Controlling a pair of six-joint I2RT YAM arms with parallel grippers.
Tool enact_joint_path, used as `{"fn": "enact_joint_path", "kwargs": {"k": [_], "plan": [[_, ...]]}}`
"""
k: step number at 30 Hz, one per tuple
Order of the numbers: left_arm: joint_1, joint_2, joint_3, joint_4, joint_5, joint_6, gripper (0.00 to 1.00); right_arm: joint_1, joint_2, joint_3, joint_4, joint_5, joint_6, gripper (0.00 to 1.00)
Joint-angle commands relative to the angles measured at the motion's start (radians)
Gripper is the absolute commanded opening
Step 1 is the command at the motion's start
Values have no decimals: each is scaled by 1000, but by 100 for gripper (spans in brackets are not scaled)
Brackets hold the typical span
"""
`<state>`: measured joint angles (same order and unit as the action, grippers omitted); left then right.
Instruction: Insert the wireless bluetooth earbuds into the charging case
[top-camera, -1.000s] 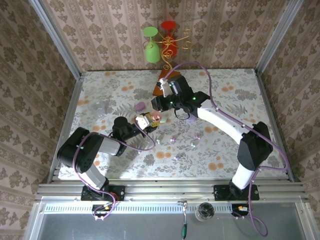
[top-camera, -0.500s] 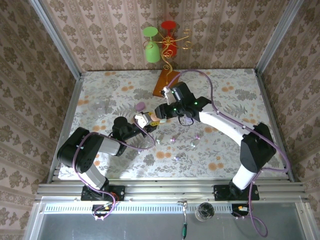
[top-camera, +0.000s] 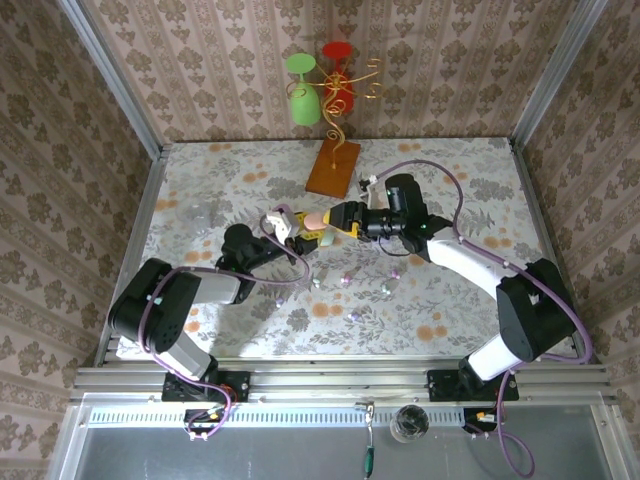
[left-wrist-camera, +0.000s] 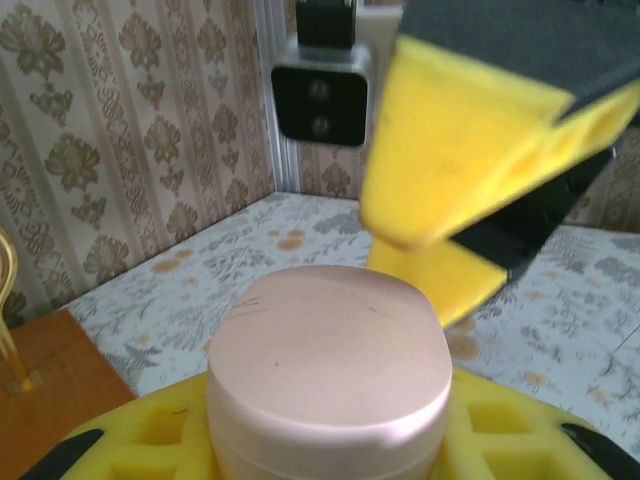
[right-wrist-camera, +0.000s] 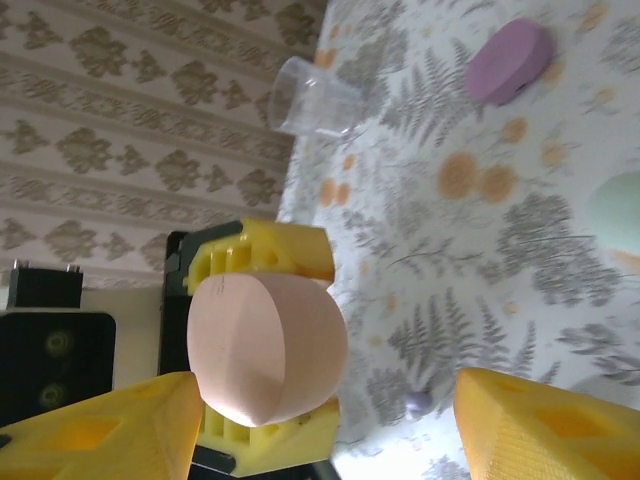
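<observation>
Left claw (top-camera: 288, 226): clamped on pink oval plastic case (left-wrist-camera: 328, 370).
Right claw (top-camera: 337, 220): I see jaws apart, facing it.
Counter (top-camera: 450, 300): purple oval case (right-wrist-camera: 508, 60), clear plastic cup (right-wrist-camera: 315, 98), tiny purple earbud (right-wrist-camera: 420, 403).

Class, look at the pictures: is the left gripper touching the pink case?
Touching. In the right wrist view, the left gripper has its yellow fingers pressed against the pink case from both sides.

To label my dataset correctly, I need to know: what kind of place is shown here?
Probably a staged robot test cell, not a real room: wallpapered panels in metal framing enclose a floral table, with a left arm and right arm bolted to a rail at its edge.
</observation>
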<state>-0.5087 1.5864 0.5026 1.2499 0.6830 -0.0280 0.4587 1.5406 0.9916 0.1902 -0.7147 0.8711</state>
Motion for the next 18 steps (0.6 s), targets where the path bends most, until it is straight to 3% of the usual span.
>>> {"fn": "enact_joint_path", "kwargs": {"k": [1,6,9,18], "plan": [[-15,-28,34,42,45,-69,37,1,30,-26,281,-144,198,68],[-25,-26,47,42,52,-75,37,0,102,-62,549,-184,393,61],[-27,-27,47,42,44,-76,37,-2,137,-72,650,-193,470,49],[-25,-12,44,40,27,-58,38,-15,146,-91,649,-180,475,19]]}}
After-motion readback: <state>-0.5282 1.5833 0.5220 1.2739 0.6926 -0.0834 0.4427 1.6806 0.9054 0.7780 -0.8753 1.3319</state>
